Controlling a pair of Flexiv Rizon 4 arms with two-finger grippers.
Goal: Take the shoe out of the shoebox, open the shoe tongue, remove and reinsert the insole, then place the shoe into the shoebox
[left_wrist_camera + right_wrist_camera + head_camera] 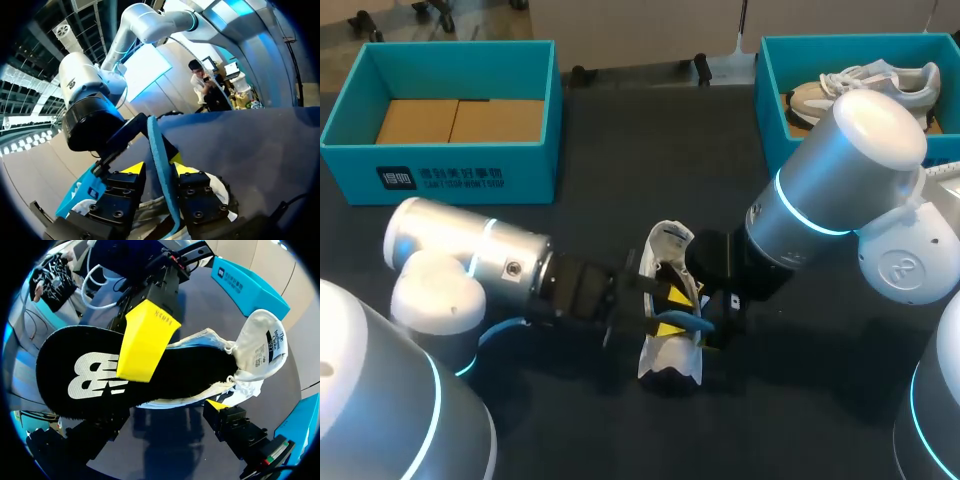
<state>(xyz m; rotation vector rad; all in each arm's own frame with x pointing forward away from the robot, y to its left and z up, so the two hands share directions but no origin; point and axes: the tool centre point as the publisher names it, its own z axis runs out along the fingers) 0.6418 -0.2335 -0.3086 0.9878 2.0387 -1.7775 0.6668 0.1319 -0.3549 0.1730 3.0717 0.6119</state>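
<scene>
Left gripper [155, 167] is clamped on the insole [160, 140], which stands edge-on between its two yellow tips, one tip flat on the black printed face. Most of the insole is out, with one end in the mouth of the shoe [665, 360]. The shoe lies on the dark table [620, 150], well apart from the shoebox [770, 120]. Right gripper [712, 300] sits just beside the shoe on its other side, and it's not gripping.
</scene>
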